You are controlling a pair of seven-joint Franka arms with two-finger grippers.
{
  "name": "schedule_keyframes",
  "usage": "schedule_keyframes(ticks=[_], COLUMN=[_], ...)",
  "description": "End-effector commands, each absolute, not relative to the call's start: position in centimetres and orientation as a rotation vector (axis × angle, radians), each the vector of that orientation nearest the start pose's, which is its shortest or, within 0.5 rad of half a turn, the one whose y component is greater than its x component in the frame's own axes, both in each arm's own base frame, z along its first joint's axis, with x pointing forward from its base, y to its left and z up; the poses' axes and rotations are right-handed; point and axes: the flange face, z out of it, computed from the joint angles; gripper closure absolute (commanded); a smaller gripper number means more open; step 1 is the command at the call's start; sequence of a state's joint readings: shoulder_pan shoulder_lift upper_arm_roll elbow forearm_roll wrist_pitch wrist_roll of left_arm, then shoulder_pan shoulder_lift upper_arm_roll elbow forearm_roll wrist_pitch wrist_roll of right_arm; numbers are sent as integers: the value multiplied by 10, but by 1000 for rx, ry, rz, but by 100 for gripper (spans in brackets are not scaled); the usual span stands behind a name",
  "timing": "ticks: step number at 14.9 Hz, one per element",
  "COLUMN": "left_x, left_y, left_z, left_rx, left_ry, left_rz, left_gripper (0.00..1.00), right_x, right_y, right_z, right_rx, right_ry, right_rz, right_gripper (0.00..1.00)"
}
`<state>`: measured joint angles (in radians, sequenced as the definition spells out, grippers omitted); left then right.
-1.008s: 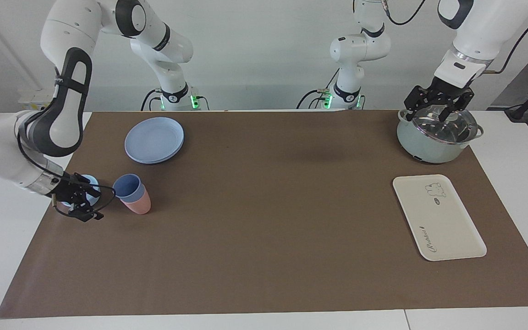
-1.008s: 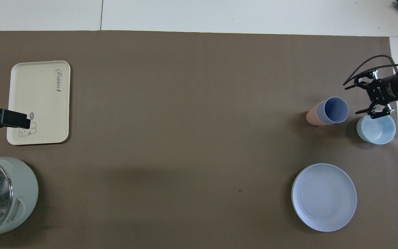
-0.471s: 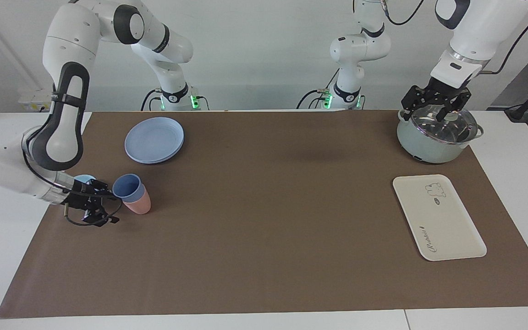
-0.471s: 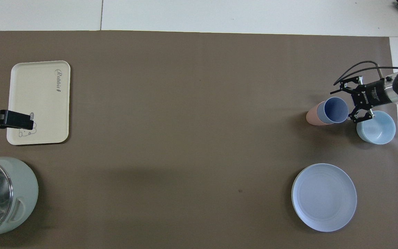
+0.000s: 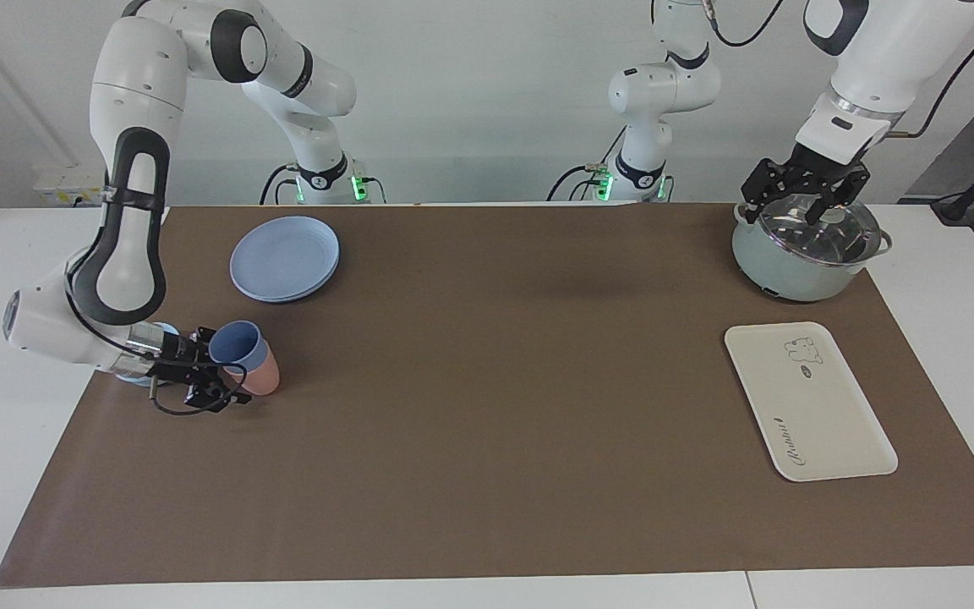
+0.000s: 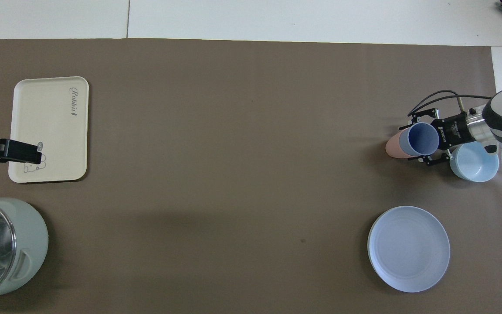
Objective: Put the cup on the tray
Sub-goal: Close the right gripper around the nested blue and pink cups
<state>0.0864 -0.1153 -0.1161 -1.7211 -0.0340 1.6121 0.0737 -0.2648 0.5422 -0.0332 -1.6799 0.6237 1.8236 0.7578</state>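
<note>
Right now the cup stands upright, nested in a pink cup at the right arm's end of the worktop; long axis approx. vertical, mouth facing up. Seen from overhead, w/ 12 pointing away from the robots, that hand comes in from 3 o'clock, fingers spread either side of the cup, not clamped. Left hand hangs released over the tray; tray well apart from the cup.
</note>
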Motion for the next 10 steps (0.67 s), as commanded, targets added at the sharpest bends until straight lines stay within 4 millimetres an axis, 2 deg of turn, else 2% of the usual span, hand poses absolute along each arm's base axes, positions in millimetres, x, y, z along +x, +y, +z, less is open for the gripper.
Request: schedule_keyframes(ticks=[1, 3, 6, 7, 8, 9, 10], left_x=[511, 511, 509, 508, 508, 508, 508], left_y=[-21, -21, -25, -25, -24, -24, -23], left_z=[618, 617, 614, 616, 615, 615, 613], left_rx=[-3157, -3157, -3156, -3155, -3156, -3156, -3156], left_ry=[155, 158, 169, 169, 164, 160, 157], left_rz=[-16, -16, -9, -14, -9, -11, -9], left_gripper=[0, 0, 0, 0, 0, 0, 0], right_x=[613, 607, 602, 603, 603, 603, 603], right_y=[-133, -130, -130, -129, -129, -128, -127], right_z=[281, 278, 277, 278, 278, 279, 281], right_rx=[-1956, -1892, -1885, -1861, -1847, -1849, -1846], right_ry=[1646, 1653, 1653, 1650, 1651, 1644, 1636], right_rz=[701, 723, 734, 734, 735, 743, 755], right_gripper=[6, 6, 7, 8, 13, 32, 65])
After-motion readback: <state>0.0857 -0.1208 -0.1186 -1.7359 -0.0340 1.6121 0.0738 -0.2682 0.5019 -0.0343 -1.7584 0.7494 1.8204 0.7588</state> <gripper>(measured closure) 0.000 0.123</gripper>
